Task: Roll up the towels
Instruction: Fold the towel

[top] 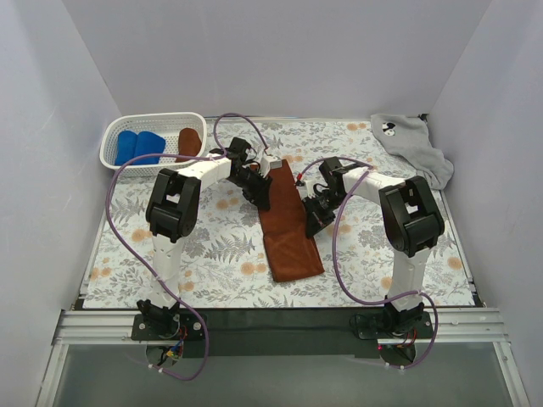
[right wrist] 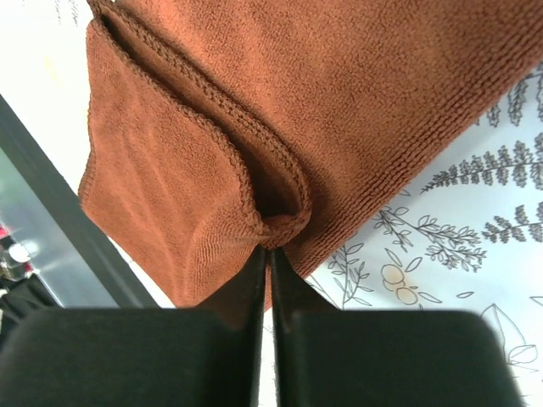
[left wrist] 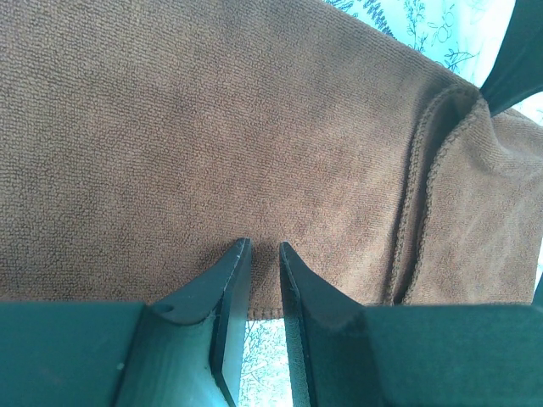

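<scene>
Rust-brown towel [top: 288,229] hem sat pinched in right gripper [right wrist: 270,251]; left gripper [left wrist: 263,246] grip unclear; a one-sided hold could skew the roll.

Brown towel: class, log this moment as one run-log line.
brown towel: unrolled, part folded over | right gripper: shut on the fold | left gripper: narrow gap at towel edge, grip unclear

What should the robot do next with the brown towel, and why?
Probably curl the pinched end over onto the towel to start the roll. The brown towel lies flat in a long strip, not yet rolled. The right gripper pinches a fold at its edge, and the left gripper sits at the opposite edge.
</scene>
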Tool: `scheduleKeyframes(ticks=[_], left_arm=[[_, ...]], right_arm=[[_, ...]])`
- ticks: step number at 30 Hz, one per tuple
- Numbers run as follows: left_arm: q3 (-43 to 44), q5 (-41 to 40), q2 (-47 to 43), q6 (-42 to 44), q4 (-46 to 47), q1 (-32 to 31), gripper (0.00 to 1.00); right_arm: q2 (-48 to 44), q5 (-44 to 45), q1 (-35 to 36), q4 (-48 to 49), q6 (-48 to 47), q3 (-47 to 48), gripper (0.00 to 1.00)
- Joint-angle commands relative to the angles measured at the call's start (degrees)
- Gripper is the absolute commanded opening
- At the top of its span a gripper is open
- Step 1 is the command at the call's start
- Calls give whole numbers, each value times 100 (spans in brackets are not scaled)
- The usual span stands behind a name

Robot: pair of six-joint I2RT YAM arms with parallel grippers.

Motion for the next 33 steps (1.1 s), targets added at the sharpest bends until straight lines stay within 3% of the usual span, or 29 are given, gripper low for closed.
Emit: scheduleKeyframes(ticks=[1, 11, 25, 33], left_arm=[[11, -222, 84, 72, -80, 99, 20], [20, -274, 128, 89, -97, 134, 20], [151, -406, 216, 151, -106, 143, 20], [933, -451, 611, 528, -413, 292, 22]], right_arm=[[-188, -157, 20, -22, 36, 75, 2], [-610, 81, -102, -14, 10, -259, 1], [-250, 301, -138, 39, 80, -119, 1], [269, 510, -138, 13, 247, 285, 3]])
